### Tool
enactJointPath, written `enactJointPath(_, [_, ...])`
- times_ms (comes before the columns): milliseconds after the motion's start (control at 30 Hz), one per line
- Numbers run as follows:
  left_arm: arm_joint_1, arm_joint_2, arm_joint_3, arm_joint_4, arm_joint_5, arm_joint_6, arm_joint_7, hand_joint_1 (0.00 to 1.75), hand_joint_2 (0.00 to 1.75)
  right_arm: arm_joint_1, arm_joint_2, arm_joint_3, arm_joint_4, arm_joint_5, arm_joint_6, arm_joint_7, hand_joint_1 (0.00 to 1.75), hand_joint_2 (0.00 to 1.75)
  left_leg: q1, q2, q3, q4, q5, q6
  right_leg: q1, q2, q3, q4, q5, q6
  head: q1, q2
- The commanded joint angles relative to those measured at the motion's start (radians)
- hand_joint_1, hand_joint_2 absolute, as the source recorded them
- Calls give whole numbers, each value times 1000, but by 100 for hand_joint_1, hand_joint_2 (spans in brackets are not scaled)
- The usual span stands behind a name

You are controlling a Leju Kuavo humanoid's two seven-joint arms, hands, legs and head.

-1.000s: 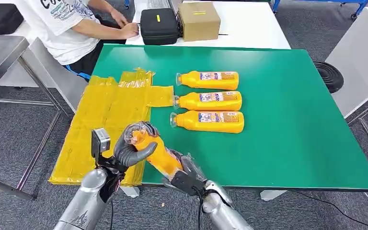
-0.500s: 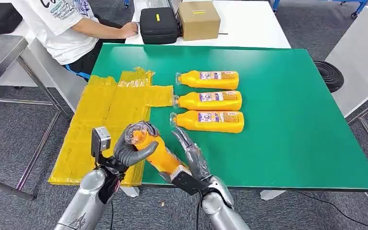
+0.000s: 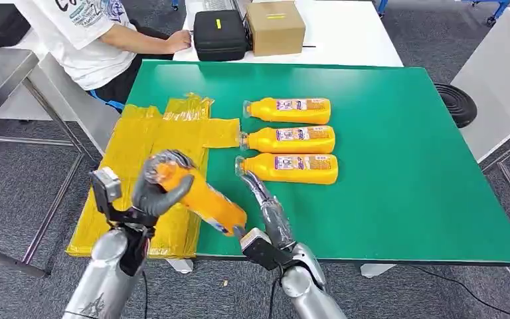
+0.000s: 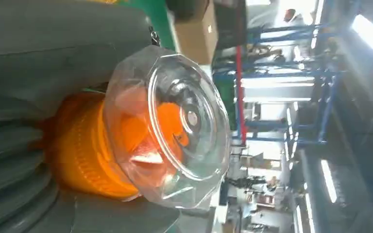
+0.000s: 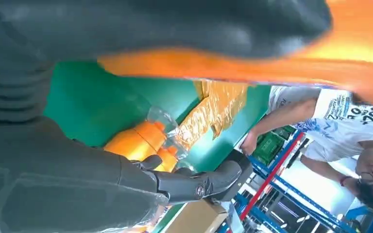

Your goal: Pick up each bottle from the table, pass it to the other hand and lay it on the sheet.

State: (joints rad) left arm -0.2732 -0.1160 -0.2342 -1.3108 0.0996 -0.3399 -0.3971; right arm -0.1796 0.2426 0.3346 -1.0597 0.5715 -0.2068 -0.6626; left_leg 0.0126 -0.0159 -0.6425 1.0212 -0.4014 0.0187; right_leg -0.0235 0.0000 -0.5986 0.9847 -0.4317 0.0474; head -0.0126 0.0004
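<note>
The left hand [image 3: 161, 191] grips an orange bottle [image 3: 199, 197] around its neck end, fingers wrapped just behind the clear cap [image 4: 175, 124]. The bottle is held in the air, tilted, over the near edge of the green table [image 3: 398, 166], its cap end over the yellow sheet [image 3: 146, 166] and its base end pointing right and toward the robot. The left wrist view looks straight at the clear faceted cap, with orange showing through it and the ribbed orange neck behind.

The right hand [image 3: 269, 216] is just right of the bottle's base, fingers spread and stretched forward over the table, holding nothing. Whether it touches the bottle cannot be told.

Three more bottles [image 3: 289, 140] lie on their sides in a row at the middle of the table, caps pointing left, labels up, all filled with orange liquid. The nearest one lies just beyond the right hand's fingertips [image 3: 246, 178].

The sheet covers the table's left side and hangs over the left edge, crinkled, with nothing lying on it.

On a white table at the far side stand a black case [image 3: 220, 34] and a cardboard box [image 3: 275, 28]. A person [image 3: 99, 40] in a white shirt sits at the far left, one hand beside the case.
</note>
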Motion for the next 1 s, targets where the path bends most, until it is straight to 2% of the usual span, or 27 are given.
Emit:
enactJointPath(33, [-32,28,32,-21,-4,4,5,175,175,-10,-27,7,-5,-2,7,-1,0,0,0,2,2,0,-1,0,1,0,2,-1,0,-2,0,0])
enactJointPath(100, [-47,36,58,-60,-39,66,-31,175,175,-3,-29,0,-11,-26,37,1,0,0,0,2,3,0,-1,0,1,0,3,-1,-1,-2,0,0])
enactJointPath(267, [-136,74,119,-143,-88,152,10,175,175,10,-36,-12,-13,-40,72,1,0,0,1,1,1,2,-1,-1,2,-1,1,1,-1,-3,0,0])
enactJointPath(333, [-144,77,122,-149,-88,152,13,175,175,11,-34,-13,-10,-40,74,1,0,0,1,0,0,1,-1,-1,2,-1,1,1,-1,-3,-1,0])
enactJointPath(500, [-225,110,105,-133,-270,290,30,175,175,26,-33,-13,-26,-34,108,3,0,0,1,0,2,1,-1,0,2,-1,2,0,-1,-3,0,0])
enactJointPath(700, [-384,223,23,-13,-517,246,96,175,175,67,-53,-46,-98,-62,151,-10,0,0,1,-1,1,1,0,-1,2,-3,2,1,-1,-3,0,0])
enactJointPath(1000, [-400,226,21,12,-544,238,100,175,175,87,-57,-69,-147,-77,177,-9,0,0,1,0,3,0,0,-1,1,-2,2,0,-1,-3,0,0])
